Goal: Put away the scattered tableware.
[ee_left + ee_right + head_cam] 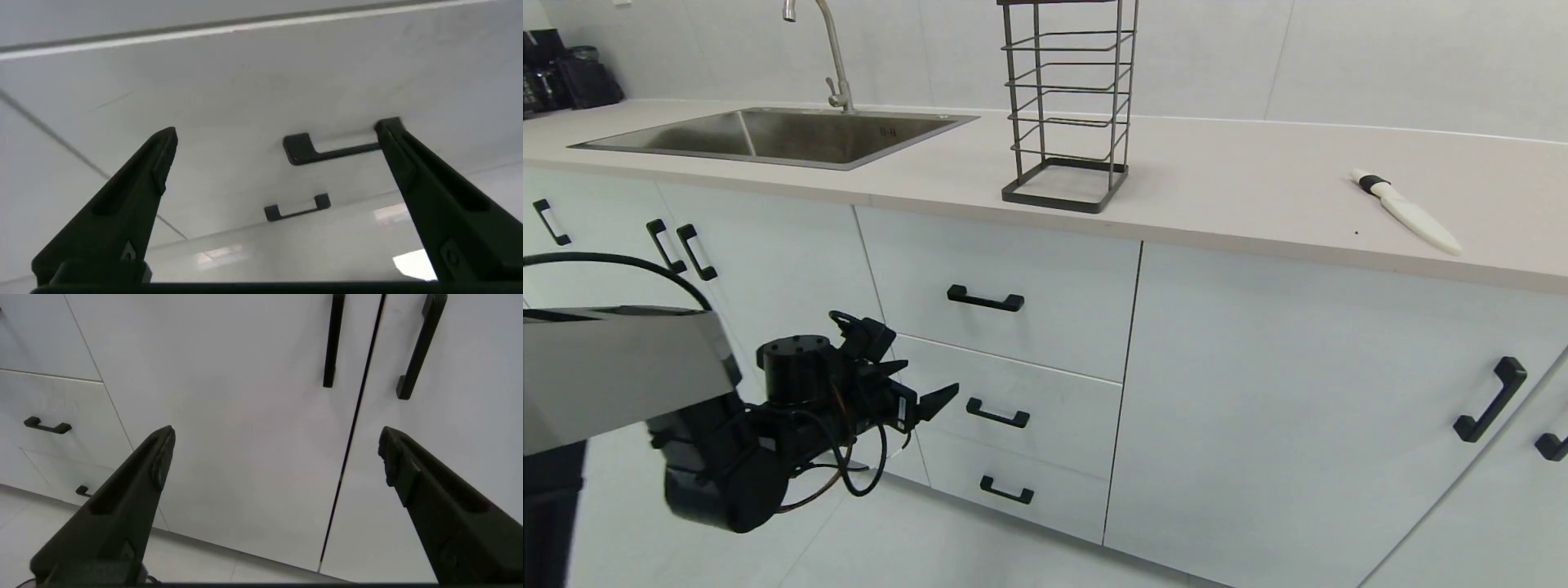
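White knife (pixel 1406 211) with a black band near one end lies flat on the tabletop (pixel 1241 180), far to the robot's right, close to the front edge and angled across it. It is well apart from the wire rack (pixel 1068 106), which stands upright mid-tabletop, a dark frame with several tiers. The steel sink (pixel 776 135) is set into the tabletop on the left, with the faucet (pixel 829 49) behind it.

Left gripper (pixel 919 392) hangs low, below tabletop level, in front of the drawer stack and pointing at the fronts. Its fingers are spread apart with nothing between them. In the left wrist view the left gripper (pixel 278 135) frames the middle drawer handle (pixel 335 147), with the bottom drawer handle (pixel 297 208) farther off; it touches neither. In the head view the drawers show three black handles: top drawer handle (pixel 985 299), middle (pixel 997 414) and bottom (pixel 1006 491).

Right gripper (pixel 278 441) also has its fingers wide apart and holds nothing. It faces white cabinet doors (pixel 245 441) with two vertical black door handles (pixel 329 339) on either side of the door seam. Drawer fronts with small handles sit off to one side.

Neither gripper is near the knife. A large cabinet door (pixel 1298 408) with an angled black handle sits under the knife's part of the tabletop.
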### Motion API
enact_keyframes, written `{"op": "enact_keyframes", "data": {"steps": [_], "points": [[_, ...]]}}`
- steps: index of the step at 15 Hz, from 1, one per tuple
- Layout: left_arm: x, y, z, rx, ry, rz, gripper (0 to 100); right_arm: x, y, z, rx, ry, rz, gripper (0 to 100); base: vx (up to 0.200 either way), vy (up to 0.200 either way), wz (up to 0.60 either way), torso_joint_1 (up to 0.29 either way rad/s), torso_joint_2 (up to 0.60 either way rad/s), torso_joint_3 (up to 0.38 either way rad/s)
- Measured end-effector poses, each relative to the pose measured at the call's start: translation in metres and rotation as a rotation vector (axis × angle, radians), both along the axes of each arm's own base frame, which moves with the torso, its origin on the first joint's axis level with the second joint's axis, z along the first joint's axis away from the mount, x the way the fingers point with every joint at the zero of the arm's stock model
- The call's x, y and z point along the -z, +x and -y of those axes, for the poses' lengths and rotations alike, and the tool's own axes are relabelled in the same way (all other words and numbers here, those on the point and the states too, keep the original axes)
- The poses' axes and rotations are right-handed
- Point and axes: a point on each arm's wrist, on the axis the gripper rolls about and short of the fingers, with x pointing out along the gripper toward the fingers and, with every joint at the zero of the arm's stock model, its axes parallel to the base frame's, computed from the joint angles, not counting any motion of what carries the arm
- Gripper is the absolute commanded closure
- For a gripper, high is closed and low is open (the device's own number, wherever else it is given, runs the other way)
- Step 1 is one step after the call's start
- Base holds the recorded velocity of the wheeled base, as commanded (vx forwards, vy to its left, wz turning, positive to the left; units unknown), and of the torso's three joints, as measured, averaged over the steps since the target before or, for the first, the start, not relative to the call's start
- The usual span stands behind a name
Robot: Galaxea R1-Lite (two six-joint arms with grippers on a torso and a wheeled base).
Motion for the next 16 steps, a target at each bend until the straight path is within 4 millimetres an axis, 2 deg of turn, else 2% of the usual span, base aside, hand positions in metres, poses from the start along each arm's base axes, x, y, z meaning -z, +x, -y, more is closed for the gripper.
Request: {"op": "enact_keyframes", "data": {"steps": [3, 6, 8, 10, 12, 13, 14, 16], "points": [[-0.074, -0.063, -0.014, -0.008, -0.024, 0.161, 0, 0.000, 0.000, 0.000, 0.000, 0.000, 0.000, 0, 0.000, 0.000, 0.00, 0.000, 0.00, 0.000], [-0.148, -0.146, -0.031, -0.024, -0.064, 0.429, 0, 0.000, 0.000, 0.000, 0.000, -0.001, 0.000, 0, 0.000, 0.000, 0.00, 0.000, 0.00, 0.000], [-0.174, -0.210, -0.044, -0.041, -0.080, 0.553, 0, 0.000, 0.000, 0.000, 0.000, 0.001, -0.001, 0, 0.000, 0.000, 0.00, 0.000, 0.00, 0.000], [-0.182, -0.279, -0.054, -0.059, -0.095, 0.649, 0, 0.000, 0.000, 0.000, 0.000, 0.001, -0.002, 0, 0.000, 0.000, 0.00, 0.000, 0.00, 0.000], [-0.176, -0.330, -0.062, -0.097, -0.139, 0.720, 0, 0.000, 0.000, 0.000, 0.000, 0.001, -0.002, 0, 0.000, 0.000, 0.00, 0.000, 0.00, 0.000], [-0.165, -0.347, -0.064, -0.127, -0.162, 0.707, 0, 0.000, 0.000, 0.000, 0.000, 0.001, -0.001, 0, 0.000, 0.000, 0.00, 0.000, 0.00, 0.000], [-0.148, -0.353, -0.065, -0.164, -0.172, 0.651, 0, 0.000, 0.000, 0.000, 0.000, 0.001, -0.001, 0, 0.000, 0.000, 0.00, 0.000, 0.00, 0.000], [-0.101, -0.348, -0.065, -0.236, -0.158, 0.493, 0, 0.000, 0.000, 0.000, 0.000, 0.001, -0.002, 0, 0.000, 0.000, 0.00, 0.000, 0.00, 0.000]]}}
